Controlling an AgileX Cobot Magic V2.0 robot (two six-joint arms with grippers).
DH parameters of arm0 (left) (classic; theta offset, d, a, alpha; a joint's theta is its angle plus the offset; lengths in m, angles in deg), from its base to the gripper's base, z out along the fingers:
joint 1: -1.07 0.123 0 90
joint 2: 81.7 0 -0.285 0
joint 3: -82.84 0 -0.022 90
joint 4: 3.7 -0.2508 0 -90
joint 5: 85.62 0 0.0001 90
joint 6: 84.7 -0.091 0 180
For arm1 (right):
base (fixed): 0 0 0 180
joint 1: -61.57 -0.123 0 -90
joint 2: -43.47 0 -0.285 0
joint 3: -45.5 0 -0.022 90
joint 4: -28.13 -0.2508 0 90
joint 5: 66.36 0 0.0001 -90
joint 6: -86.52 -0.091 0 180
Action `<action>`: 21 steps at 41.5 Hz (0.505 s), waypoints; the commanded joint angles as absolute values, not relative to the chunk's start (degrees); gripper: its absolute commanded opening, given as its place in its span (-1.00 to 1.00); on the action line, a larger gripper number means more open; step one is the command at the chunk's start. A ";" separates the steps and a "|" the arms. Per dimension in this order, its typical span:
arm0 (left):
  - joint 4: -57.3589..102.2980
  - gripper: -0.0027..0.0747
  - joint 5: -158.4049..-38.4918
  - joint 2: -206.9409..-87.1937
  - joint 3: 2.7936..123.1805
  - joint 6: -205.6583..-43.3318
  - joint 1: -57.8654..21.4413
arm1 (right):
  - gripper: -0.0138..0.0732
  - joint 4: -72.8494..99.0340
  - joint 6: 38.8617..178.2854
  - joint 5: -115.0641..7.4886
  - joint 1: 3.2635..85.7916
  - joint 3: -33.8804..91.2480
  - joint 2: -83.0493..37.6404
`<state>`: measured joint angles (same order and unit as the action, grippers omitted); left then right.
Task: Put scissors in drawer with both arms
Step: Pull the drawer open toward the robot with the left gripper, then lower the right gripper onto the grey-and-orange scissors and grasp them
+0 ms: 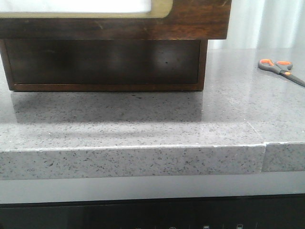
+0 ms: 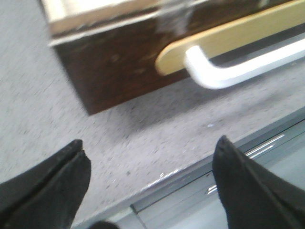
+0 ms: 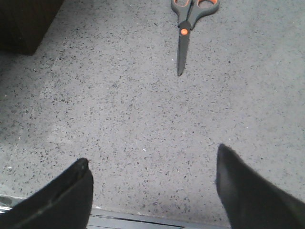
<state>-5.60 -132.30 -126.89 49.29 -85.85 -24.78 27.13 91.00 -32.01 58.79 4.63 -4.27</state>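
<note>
Approach step: both jaws spread, empty; dark brown wooden drawer (image 1: 114, 24) unopened; grey-handled, orange-lined scissors (image 3: 187, 28) far right on speckled grey desk (image 1: 143, 119), need grasping

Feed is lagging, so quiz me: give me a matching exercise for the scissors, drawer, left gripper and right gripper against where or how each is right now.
Things:
1. scissors
2. drawer
3. left gripper
4. right gripper

States:
A. open, facing the white handle
B. lying flat on the counter, far right, closed blades
C. open over bare counter, scissors ahead
D. dark brown wood, at the counter's left

Pairs: 1-B, 2-D, 3-A, 4-C
</note>
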 commanded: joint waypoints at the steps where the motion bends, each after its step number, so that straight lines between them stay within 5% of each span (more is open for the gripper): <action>1: -5.88 0.43 -125.34 -126.84 51.37 -85.03 -27.46 | 0.60 27.56 91.33 -35.54 59.26 6.59 -4.42; 21: -5.51 0.43 -115.99 -126.84 51.37 -85.03 -28.39 | 0.60 27.56 91.33 -36.82 59.26 6.59 -4.42</action>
